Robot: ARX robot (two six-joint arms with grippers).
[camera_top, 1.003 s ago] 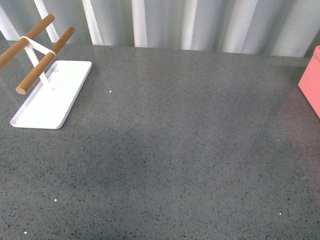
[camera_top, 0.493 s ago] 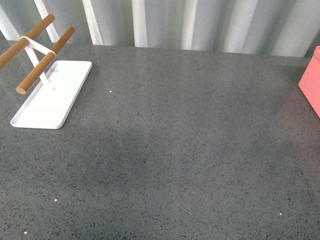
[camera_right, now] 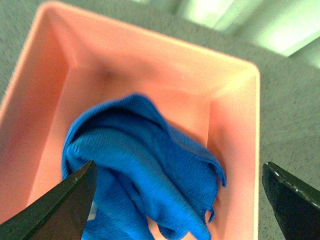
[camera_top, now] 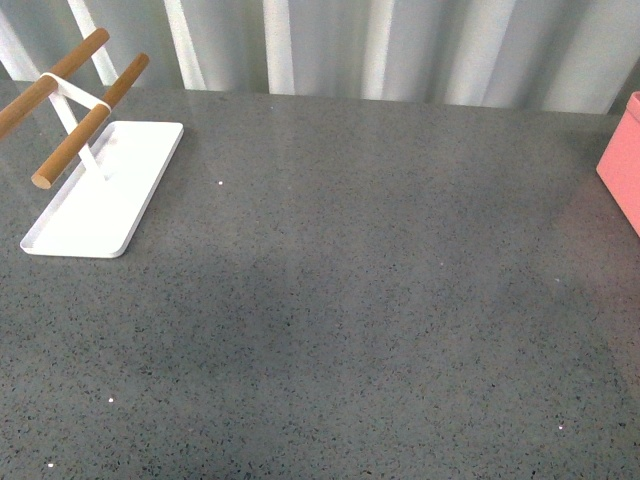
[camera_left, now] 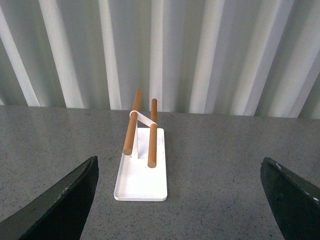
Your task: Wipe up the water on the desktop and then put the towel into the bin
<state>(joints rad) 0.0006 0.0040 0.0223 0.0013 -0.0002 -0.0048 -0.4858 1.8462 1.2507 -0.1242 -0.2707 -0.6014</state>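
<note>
The towel (camera_right: 145,170) lies crumpled inside the bin (camera_right: 235,130), one edge against its wall. Right gripper (camera_right: 175,200) above it: jaws spread wide, empty. Left gripper (camera_left: 180,200): likewise spread, empty, over bare desktop (camera_top: 350,300) near the white tray (camera_left: 142,172).

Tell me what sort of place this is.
Probably a staged test bench rather than a home: a bare speckled grey desktop against a pleated curtain, with only a white tray with wooden rods and a pink bin holding a blue towel.
</note>
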